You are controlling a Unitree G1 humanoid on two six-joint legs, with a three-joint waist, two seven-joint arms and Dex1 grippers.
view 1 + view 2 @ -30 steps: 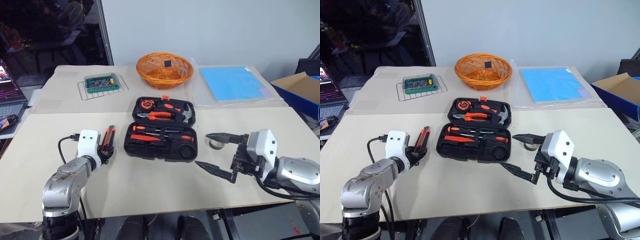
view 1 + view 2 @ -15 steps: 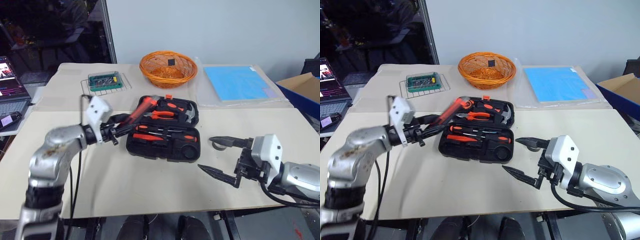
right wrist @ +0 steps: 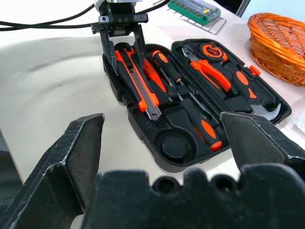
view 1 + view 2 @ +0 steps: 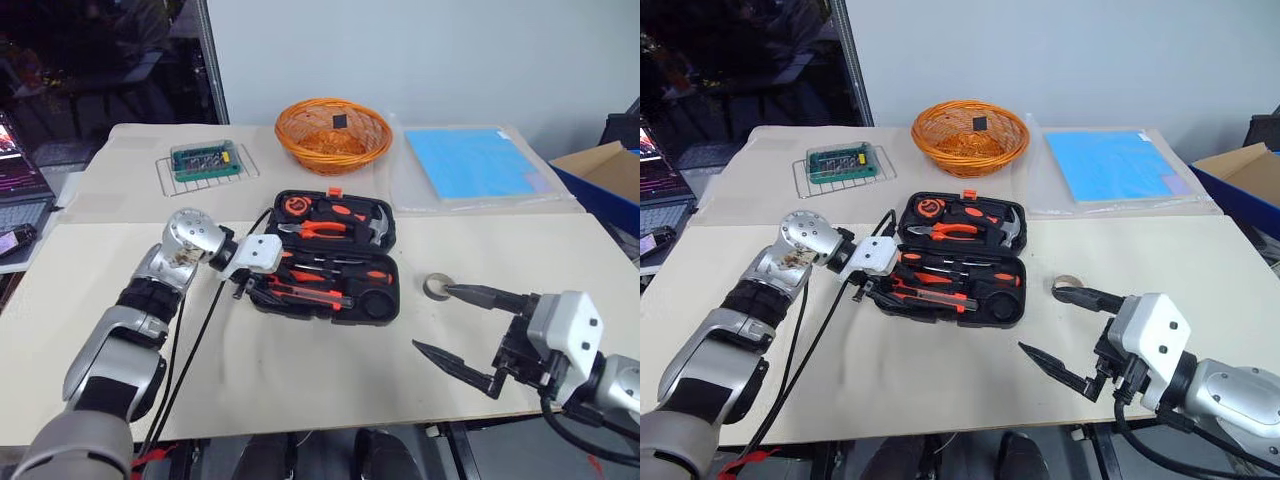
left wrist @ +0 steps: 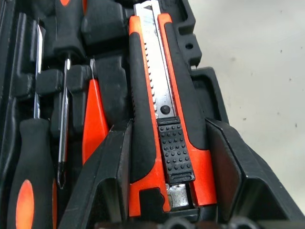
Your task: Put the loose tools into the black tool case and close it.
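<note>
The black tool case (image 4: 376, 304) lies open mid-table. Its front half holds two black-and-orange screwdrivers (image 3: 200, 119) and a small orange screwdriver (image 5: 93, 114). My left gripper (image 4: 247, 284) reaches in from the case's left end, shut on the orange-and-black utility knife (image 5: 162, 86). The knife lies lengthwise along the case's front row (image 4: 300, 292). The small greyish tape ring (image 4: 437, 287) rests on the table right of the case. My right gripper (image 4: 435, 318) hovers open just right of the ring, nothing between its fingers.
Pliers (image 4: 320, 230), a hammer and a tape measure fill the case's lid half. An orange wicker basket (image 4: 332, 130), a green box of bits (image 4: 205, 160) on a wire rack and a blue sheet (image 4: 475, 165) sit at the back. A blue-edged cardboard box (image 4: 600, 175) stands far right.
My left gripper carried the utility knife from the table left of the case, up and rightward, rolling over, down into the case's front half. The right gripper drew back slightly, still open.
</note>
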